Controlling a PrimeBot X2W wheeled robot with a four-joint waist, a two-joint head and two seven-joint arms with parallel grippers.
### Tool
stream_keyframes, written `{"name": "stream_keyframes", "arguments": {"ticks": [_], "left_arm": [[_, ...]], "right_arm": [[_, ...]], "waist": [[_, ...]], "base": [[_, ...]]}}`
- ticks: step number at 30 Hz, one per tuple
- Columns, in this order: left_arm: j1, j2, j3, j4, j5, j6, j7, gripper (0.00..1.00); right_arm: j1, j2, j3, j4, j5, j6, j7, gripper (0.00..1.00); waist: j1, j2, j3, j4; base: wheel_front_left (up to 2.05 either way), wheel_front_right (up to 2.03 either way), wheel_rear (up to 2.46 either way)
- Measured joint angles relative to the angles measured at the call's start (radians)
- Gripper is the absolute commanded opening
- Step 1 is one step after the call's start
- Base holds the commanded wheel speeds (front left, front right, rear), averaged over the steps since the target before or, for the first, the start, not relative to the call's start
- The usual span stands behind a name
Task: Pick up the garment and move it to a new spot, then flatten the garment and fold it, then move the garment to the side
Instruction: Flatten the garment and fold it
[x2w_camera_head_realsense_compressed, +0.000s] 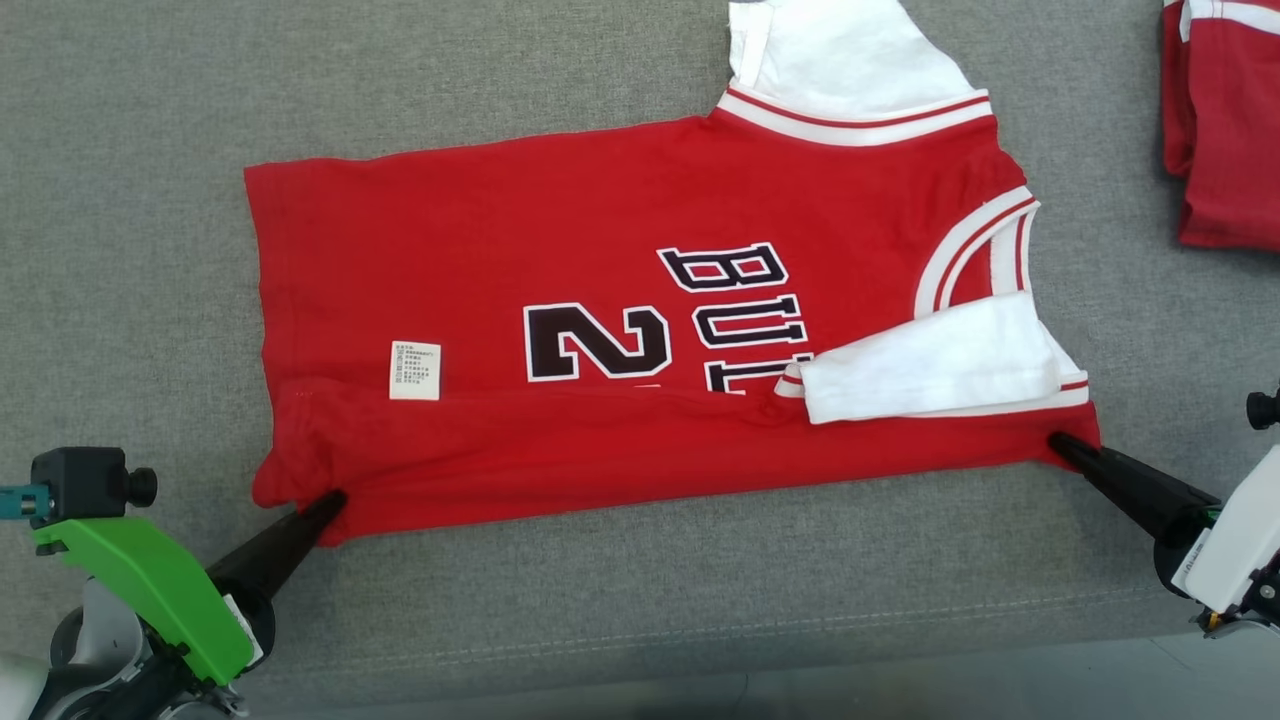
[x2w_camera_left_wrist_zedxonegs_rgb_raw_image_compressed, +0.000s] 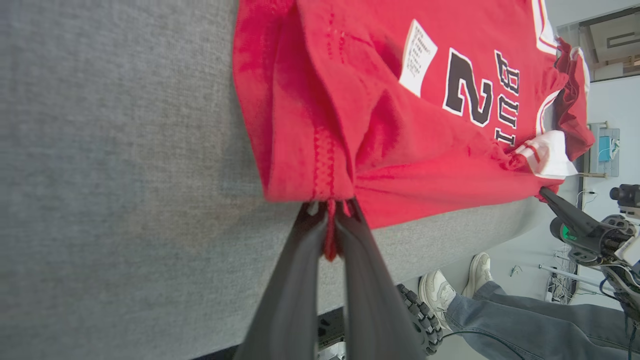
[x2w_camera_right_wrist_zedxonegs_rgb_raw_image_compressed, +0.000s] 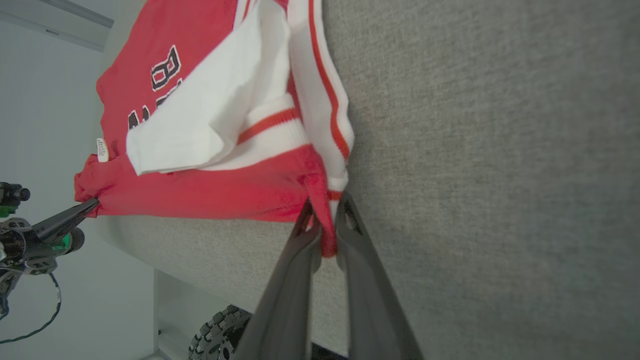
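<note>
The garment is a red jersey with white sleeves, black lettering and a white care label, lying on the grey table with its near edge folded over. My left gripper is shut on the garment's near left corner, and red cloth is pinched between its fingers in the left wrist view. My right gripper is shut on the near right corner, by the white sleeve. The right wrist view shows red and white trim caught between its fingers.
Another red garment lies folded at the table's far right. The grey table has bare cloth to the left and in front, with its front edge near. A person's legs and shoes stand beside the table.
</note>
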Motion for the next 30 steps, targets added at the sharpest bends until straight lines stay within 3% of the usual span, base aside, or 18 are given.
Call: {"name": "stream_keyframes", "arguments": {"ticks": [8, 10, 16, 17, 18, 19, 20, 26, 30], "left_arm": [[-0.001, 0.044, -0.013, -0.033, -0.031, 0.0, 0.073, 0.0], [-0.001, 0.054, -0.016, -0.033, -0.048, 0.0, 0.093, 0.0], [0.0, 0.053, -0.022, -0.022, -0.048, 0.009, 0.102, 0.0], [0.0, 0.052, -0.02, -0.019, -0.048, 0.011, 0.101, 0.28], [0.0, 0.051, -0.02, -0.017, -0.048, 0.013, 0.101, 0.44], [0.0, 0.05, -0.02, -0.015, -0.048, 0.013, 0.1, 0.98], [0.0, 0.05, -0.02, -0.013, -0.048, 0.014, 0.1, 1.0], [0.0, 0.058, -0.019, 0.002, -0.025, 0.024, 0.088, 1.0], [0.0, 0.094, -0.023, -0.009, 0.026, 0.026, 0.088, 1.0]], "right_arm": [[0.0, -0.028, -0.007, -0.034, 0.009, -0.011, 0.023, 0.0], [0.001, -0.032, -0.006, -0.045, 0.015, -0.027, 0.036, 0.0], [0.01, -0.032, 0.019, -0.053, 0.013, -0.037, 0.052, 0.0], [0.01, -0.032, 0.019, -0.053, 0.011, -0.037, 0.052, 0.15], [0.01, -0.032, 0.019, -0.054, 0.006, -0.042, 0.052, 0.38], [0.01, -0.032, 0.018, -0.056, 0.002, -0.046, 0.051, 0.75], [0.01, -0.032, 0.016, -0.057, -0.004, -0.053, 0.05, 1.0], [0.009, -0.054, 0.004, -0.06, -0.029, -0.071, 0.04, 1.0], [0.009, -0.094, -0.019, -0.066, -0.032, -0.089, 0.04, 1.0]], "waist": [[0.0, 0.0, 0.003, 0.003], [0.0, 0.0, 0.005, 0.003], [0.0, 0.0, 0.013, 0.003], [0.0, 0.0, 0.014, 0.003], [0.0, 0.0, 0.016, 0.002], [0.0, 0.0, 0.016, 0.002], [0.0, 0.0, 0.017, 0.001], [0.0, 0.0, 0.011, -0.002], [0.0, 0.0, -0.001, -0.002]], "base": [[0.0, 0.0, 0.0], [0.0, 0.0, 0.0], [0.0, 0.0, 0.0], [0.0, 0.0, 0.0], [0.0, 0.0, 0.0], [0.0, 0.0, 0.0], [0.0, 0.0, 0.0], [0.0, 0.0, 0.0], [0.0, 0.0, 0.0]]}}
